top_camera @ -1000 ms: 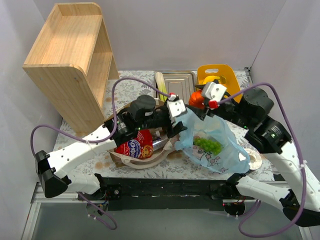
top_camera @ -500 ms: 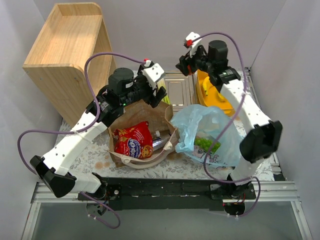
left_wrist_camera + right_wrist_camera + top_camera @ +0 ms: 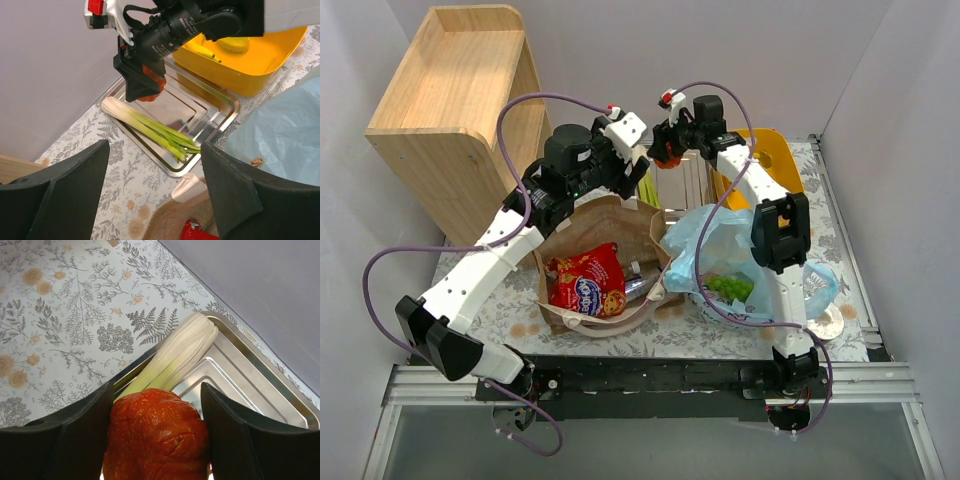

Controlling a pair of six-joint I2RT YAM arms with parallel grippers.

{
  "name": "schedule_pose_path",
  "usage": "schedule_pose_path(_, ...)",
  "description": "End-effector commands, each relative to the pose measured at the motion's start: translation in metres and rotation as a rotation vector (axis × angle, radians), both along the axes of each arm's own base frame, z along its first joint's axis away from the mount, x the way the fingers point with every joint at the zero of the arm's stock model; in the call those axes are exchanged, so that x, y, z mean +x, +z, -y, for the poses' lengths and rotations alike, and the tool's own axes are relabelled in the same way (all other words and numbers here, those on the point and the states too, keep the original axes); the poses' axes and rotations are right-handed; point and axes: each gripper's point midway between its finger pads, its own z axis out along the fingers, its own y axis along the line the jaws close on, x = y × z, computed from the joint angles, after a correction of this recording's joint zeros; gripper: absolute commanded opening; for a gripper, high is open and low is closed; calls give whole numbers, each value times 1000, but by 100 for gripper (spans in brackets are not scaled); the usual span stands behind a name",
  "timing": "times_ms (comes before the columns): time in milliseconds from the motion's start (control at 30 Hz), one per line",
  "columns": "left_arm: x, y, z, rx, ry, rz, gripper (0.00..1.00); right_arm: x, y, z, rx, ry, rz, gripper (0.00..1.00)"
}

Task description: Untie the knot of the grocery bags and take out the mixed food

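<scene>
**Pumpkin over the tray, both bags yet to be emptied**

We see the pumpkin (image 3: 157,440) pinched between the fingers of the right end effector (image 3: 666,155). It hangs over the far part of the tray (image 3: 212,112), to the right of the white end of the leek (image 3: 150,125). It does not touch the tray's floor. The leek lies flat along the tray's left side.

The blue bag (image 3: 720,245) sits on the near side of the tray with its mouth gaping upward. We find no knot on it, so we judge the untying done. Green pieces (image 3: 732,288) show through the opening, so this bag is not emptied. The paper bag (image 3: 605,220) stands open to the near left of the tray, and the crisp packet (image 3: 586,282) lies inside it.

The left end effector (image 3: 155,150) hovers near-left of the tray, about over the paper bag's far rim. Its fingers are spread with nothing between them.

Just right of the tray stands the tub (image 3: 260,70), with bananas (image 3: 232,45) in it. All of this rests on the patterned bench (image 3: 60,315), and a wooden shelf (image 3: 460,110) stands well to the left of the tray.

We put the task somewhere about its middle. The knot appears undone, the leek and bananas are out, and the pumpkin is in hand over the tray. What we judge left is to set the pumpkin down, then lift the green pieces from the blue bag and the crisp packet from the paper bag. Anything lying beneath them would follow, though we cannot see it from here.
</scene>
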Motion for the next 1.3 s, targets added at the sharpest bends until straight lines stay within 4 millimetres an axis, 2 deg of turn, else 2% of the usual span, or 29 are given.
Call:
schedule_pose_path(0,1,10,-3,-25,6,15,74,26,-4,4,59,-27,-6,1)
schedule_pose_path(33,3,9,-4,-28,11,9,74,32,-19,6,69,-36,-34,1)
schedule_pose_path(200,22,-7,-14,-41,66,-26,74,49,-38,8,186,-53,-97,1)
schedule_pose_path(233,23,-8,-15,-43,68,-29,74,53,-51,7,187,-55,-107,1)
schedule_pose_path(300,26,-12,-16,-39,68,-44,74,63,-44,4,214,-77,-75,5)
schedule_pose_path(333,27,-13,-16,-45,68,-52,74,65,-50,2,215,-85,-77,11)
schedule_pose_path(400,28,-19,-17,-42,66,-84,74,69,-46,-2,225,-84,-44,18)
schedule_pose_path(533,31,-27,-16,-70,73,-132,74,73,-52,-8,233,-87,-26,41)
schedule_pose_path(700,37,-30,-12,-84,66,-147,74,80,-49,-7,239,-131,6,59)
schedule_pose_path(767,39,-31,-9,-91,59,-155,74,80,-48,-6,238,-137,11,79)
schedule_pose_path(900,38,-32,-6,-99,44,-163,74,82,-45,-1,235,-157,19,96)
schedule_pose_path(1167,34,-31,-7,-102,34,-158,74,77,-24,6,236,-137,63,96)
schedule_pose_path(1200,33,-28,-8,-105,38,-150,74,74,-8,8,239,-128,93,96)
schedule_pose_path(1233,33,-29,-8,-105,36,-150,74,71,-1,9,243,-123,110,96)
schedule_pose_path(1267,33,-29,-9,-104,38,-147,74,67,-2,10,239,-118,117,96)
